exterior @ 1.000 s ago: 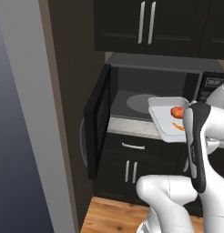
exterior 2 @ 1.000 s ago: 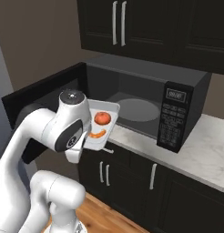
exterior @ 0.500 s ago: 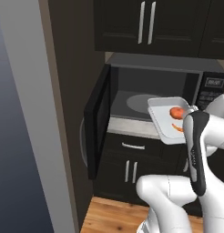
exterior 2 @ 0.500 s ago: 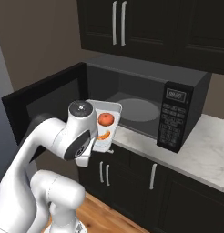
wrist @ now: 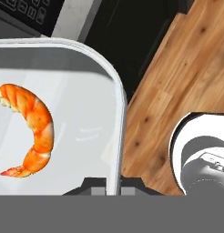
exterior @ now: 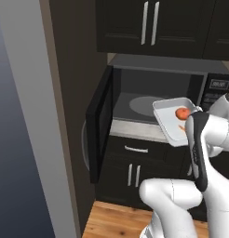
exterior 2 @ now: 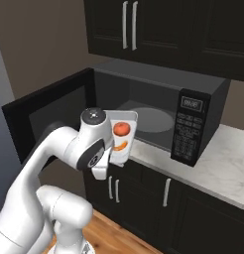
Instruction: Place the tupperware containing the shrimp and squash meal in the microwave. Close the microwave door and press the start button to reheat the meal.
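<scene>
My gripper [wrist: 113,184] is shut on the near rim of the tupperware [wrist: 117,102], a shallow translucent white tray. The tray [exterior: 168,124] hangs level in the air just in front of the microwave's [exterior: 149,88] open cavity, above the counter edge. On it lie a curved orange shrimp [wrist: 35,129] and a round red-orange lump [exterior 2: 122,129]. The microwave door [exterior: 100,125] stands swung wide open to the left. My white forearm covers the tray's near corner in both base views. The microwave [exterior 2: 158,82] has its keypad [exterior 2: 187,133] on the right.
Dark upper cabinets [exterior: 153,25] hang above the microwave, and dark lower cabinet doors [exterior 2: 158,198] sit under the marble counter [exterior 2: 225,166]. A plain wall with a grey end stands left of the open door. Wood floor [wrist: 177,82] lies below.
The arm has carried the tray a little to the right, closer to the microwave opening. The grip on the rim is unchanged and the door has not moved.
</scene>
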